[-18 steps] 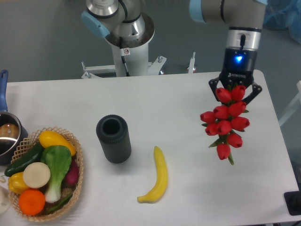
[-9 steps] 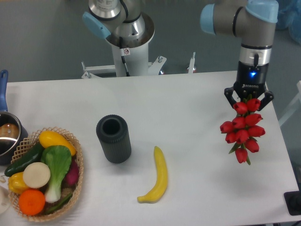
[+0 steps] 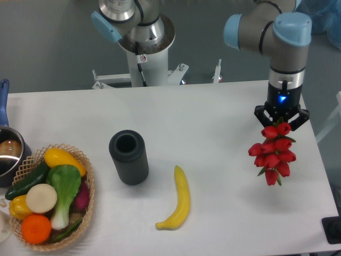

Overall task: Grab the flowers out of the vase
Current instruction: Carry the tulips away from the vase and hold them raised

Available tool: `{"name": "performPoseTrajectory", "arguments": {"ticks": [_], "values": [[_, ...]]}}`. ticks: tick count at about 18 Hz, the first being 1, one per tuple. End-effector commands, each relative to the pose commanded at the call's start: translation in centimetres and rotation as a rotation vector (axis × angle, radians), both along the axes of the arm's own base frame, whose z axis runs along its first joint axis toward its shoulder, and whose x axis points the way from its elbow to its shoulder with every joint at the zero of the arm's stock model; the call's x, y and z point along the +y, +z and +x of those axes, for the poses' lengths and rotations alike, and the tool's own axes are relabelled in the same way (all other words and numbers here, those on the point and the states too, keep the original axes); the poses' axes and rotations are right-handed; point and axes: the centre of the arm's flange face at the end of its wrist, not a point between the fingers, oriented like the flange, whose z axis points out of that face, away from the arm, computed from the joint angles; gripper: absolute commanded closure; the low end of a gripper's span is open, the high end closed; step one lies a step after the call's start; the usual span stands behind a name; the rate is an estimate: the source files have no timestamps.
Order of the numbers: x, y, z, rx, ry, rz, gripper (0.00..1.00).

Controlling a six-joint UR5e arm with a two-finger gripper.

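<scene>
The flowers are a tight bunch of red tulip buds with green leaves, hanging from my gripper over the right side of the table. The gripper is shut on the top of the bunch; the stems are hidden between the fingers. The vase is a dark ribbed cylinder standing upright left of the table's middle, its round mouth open and with nothing in it. The gripper is far to the right of the vase.
A yellow banana lies right of the vase. A wicker basket of produce sits at the front left. A metal pot with a blue handle is at the left edge. The table's right edge is close to the flowers.
The gripper with the flowers has moved right and down toward the table over the last second, then settled slightly lower. The vase, banana and basket have not moved.
</scene>
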Motion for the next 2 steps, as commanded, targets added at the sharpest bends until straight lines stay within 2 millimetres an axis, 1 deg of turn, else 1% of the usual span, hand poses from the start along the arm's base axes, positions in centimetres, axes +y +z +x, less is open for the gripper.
{"name": "performPoseTrajectory", "arguments": {"ticks": [2], "values": [[0.12, -0.28, 0.28, 0.002, -0.009, -0.028, 0.86]]}}
